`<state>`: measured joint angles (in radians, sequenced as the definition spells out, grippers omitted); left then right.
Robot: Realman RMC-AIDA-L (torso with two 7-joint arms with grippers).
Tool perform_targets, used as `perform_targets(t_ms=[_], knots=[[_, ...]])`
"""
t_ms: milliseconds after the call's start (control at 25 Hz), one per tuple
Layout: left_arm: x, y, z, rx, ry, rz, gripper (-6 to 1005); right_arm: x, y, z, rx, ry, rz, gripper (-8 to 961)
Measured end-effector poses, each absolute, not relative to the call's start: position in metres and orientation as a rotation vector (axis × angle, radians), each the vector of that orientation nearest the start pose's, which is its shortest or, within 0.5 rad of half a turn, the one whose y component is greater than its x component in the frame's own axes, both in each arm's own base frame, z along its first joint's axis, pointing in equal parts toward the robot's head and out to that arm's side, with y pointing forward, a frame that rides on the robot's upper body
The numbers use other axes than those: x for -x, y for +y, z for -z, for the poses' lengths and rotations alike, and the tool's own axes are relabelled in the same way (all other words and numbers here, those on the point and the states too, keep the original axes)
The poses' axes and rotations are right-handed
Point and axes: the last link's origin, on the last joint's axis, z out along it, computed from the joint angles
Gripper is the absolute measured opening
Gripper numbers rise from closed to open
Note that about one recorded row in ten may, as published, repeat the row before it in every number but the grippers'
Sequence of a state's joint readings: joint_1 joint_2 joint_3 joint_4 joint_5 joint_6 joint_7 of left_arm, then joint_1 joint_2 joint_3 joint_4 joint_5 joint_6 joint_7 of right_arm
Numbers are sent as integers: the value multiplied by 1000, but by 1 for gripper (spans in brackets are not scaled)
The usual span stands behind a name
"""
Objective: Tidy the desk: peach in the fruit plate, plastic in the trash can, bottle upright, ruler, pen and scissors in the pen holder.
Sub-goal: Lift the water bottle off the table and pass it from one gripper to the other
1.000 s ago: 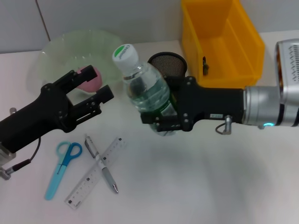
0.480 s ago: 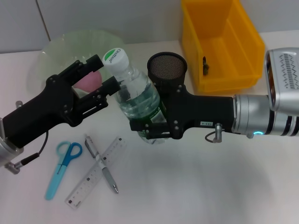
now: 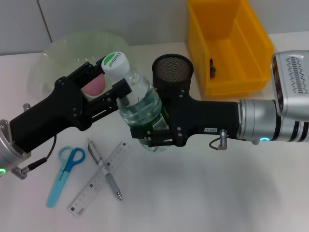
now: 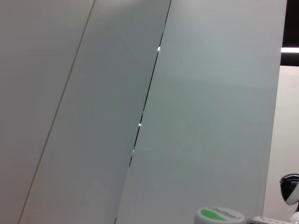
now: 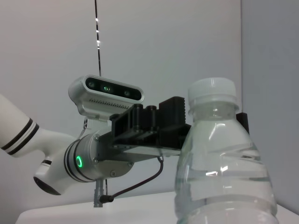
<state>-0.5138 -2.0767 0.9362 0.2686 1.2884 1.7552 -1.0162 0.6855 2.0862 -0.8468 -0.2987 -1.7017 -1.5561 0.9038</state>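
Note:
My right gripper (image 3: 153,123) is shut on a clear water bottle (image 3: 143,105) and holds it tilted above the table, its green-and-white cap (image 3: 115,62) pointing to the back left. My left gripper (image 3: 112,77) is open, with one finger on each side of the bottle's neck just under the cap. The right wrist view shows the bottle (image 5: 222,163) up close with the left gripper (image 5: 152,125) behind it. A pink peach (image 3: 94,85) lies in the pale green plate (image 3: 53,54). Blue scissors (image 3: 65,174), a clear ruler (image 3: 99,180) and a pen (image 3: 105,170) lie on the table at the front left.
A black mesh pen holder (image 3: 172,68) stands right behind the bottle. A yellow bin (image 3: 227,46) sits at the back right with a small dark item (image 3: 211,67) inside. The left wrist view shows mostly wall panels and the cap (image 4: 218,215).
My left gripper has moved up and to the right, from beside the plate to the bottle's neck. The right gripper has carried the bottle a little to the left.

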Motion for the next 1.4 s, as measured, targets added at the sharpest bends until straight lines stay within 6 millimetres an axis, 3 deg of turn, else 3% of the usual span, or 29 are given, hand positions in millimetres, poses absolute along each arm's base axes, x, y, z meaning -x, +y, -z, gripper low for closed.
perform_targets(t_ms=[1120, 1400], knots=[[217, 297, 19, 2447, -404, 1512, 740, -200, 329, 60, 2791, 130, -1019, 774], [217, 297, 19, 2446, -404, 1514, 672, -200, 329, 60, 2791, 128, -1019, 775]])
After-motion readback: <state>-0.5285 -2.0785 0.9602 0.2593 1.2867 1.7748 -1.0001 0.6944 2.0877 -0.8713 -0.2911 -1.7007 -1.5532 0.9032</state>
